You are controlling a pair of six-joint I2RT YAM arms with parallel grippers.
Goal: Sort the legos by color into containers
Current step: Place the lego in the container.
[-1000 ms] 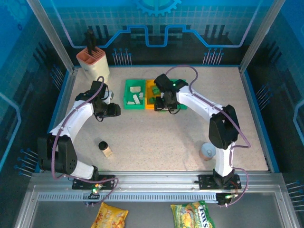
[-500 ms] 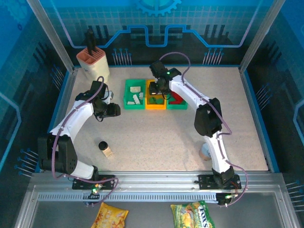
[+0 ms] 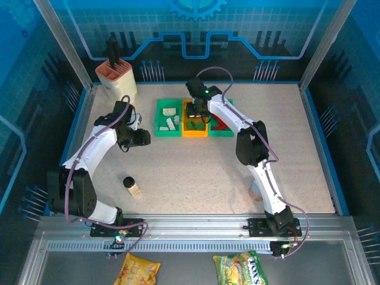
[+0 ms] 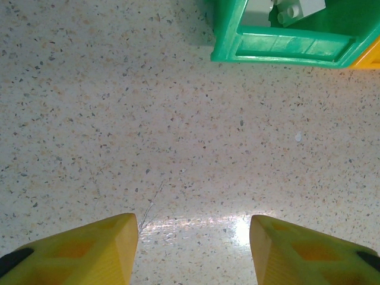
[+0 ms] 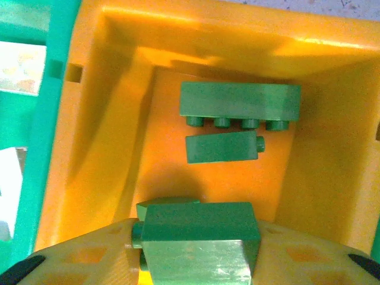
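Green brick (image 5: 199,237) is pinched between the right gripper's (image 5: 199,261) yellow fingers, over the orange-yellow bin (image 5: 113,119); the brick's near end runs off the picture. Three more green bricks (image 5: 240,105) lie on that bin's floor. The left gripper (image 4: 193,237) hangs spread over bare table (image 4: 119,119), near the left green bin (image 4: 279,48), whose cream bricks (image 4: 300,8) are cropped. From above, the right arm (image 3: 228,119) hides part of the right green bin (image 3: 219,133).

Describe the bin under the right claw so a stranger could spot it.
At the far side of the table, three bins stand in a row. It is the middle bin, orange-yellow holding green bricks; its left neighbour and right neighbour are green.
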